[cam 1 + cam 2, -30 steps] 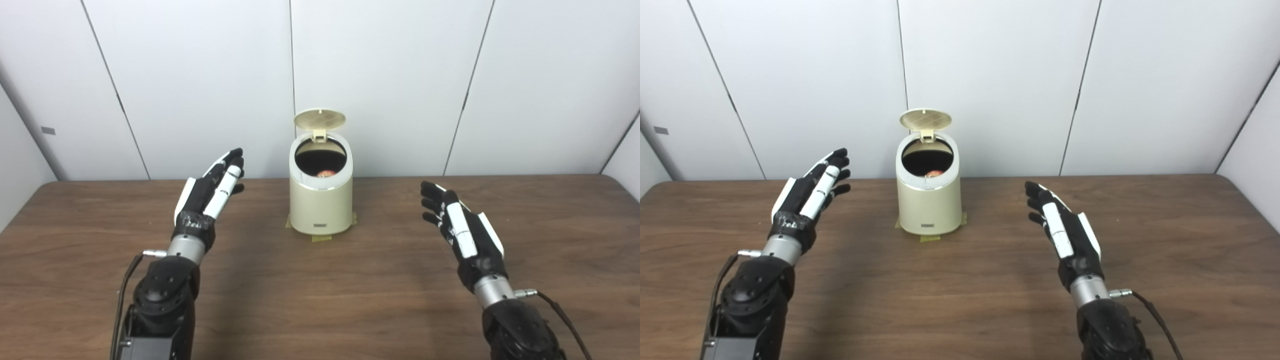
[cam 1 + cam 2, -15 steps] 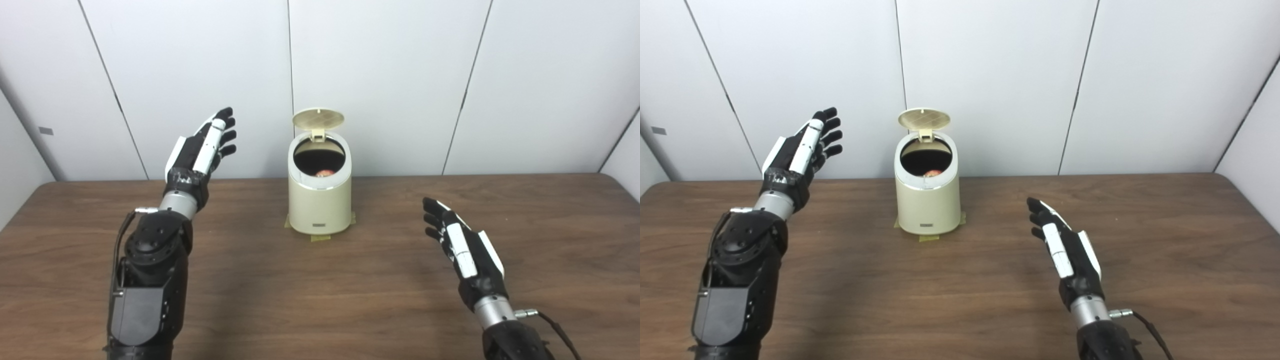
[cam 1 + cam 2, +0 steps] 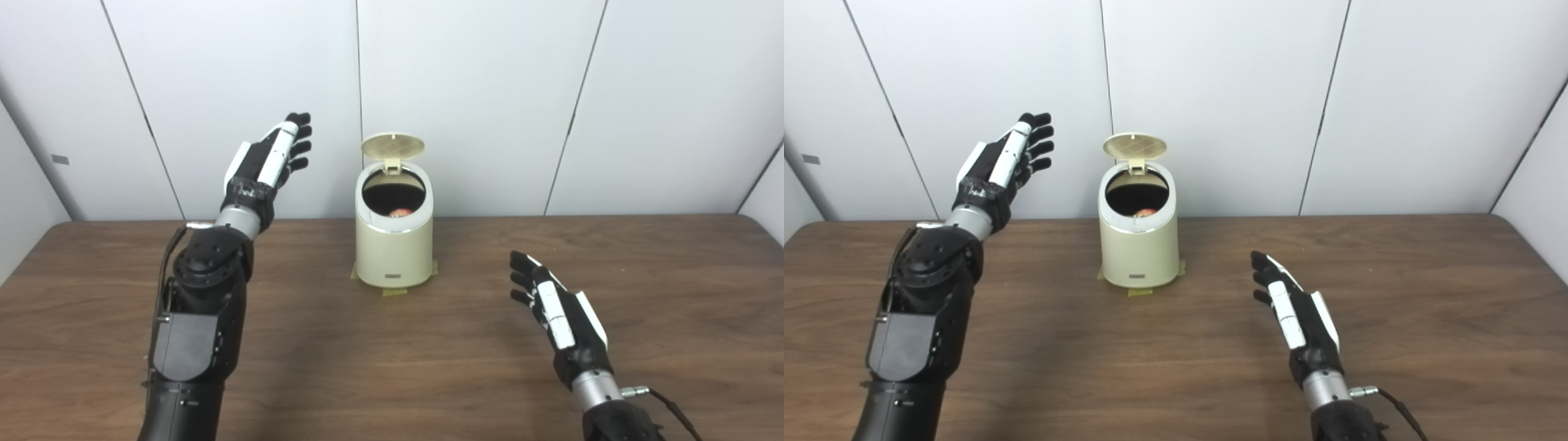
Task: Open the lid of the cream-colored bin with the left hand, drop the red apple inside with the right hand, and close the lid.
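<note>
- Left hand (image 3: 269,160): raised above the table, level with the top of the bin and to its left, well apart from it. Fingers extended and spread, pointing up and toward the rear wall. It holds nothing and touches nothing.
- Right hand (image 3: 558,312): low over the table, to the right of the bin and nearer the camera, well apart from it. Fingers extended and slightly parted, palm turned inward. It holds nothing.
- Cream-colored bin (image 3: 394,245): upright on the table near its rear edge, between the two hands in the picture. A small dark label shows low on its front face.
- Lid (image 3: 392,146): open, standing up from the hinge at the rear of the rim, its ribbed underside facing the camera.
- Red apple (image 3: 399,212): inside the bin, only partly visible through the dark opening, near the front rim. Whether it rests on the bottom cannot be told.
- Tape (image 3: 393,291): yellowish pieces show at the foot of the bin, at the front and at both sides, touching its base.
- Table (image 3: 392,367): dark brown wood grain.
- Wall (image 3: 490,92): white panels with dark seams behind the table.
</note>
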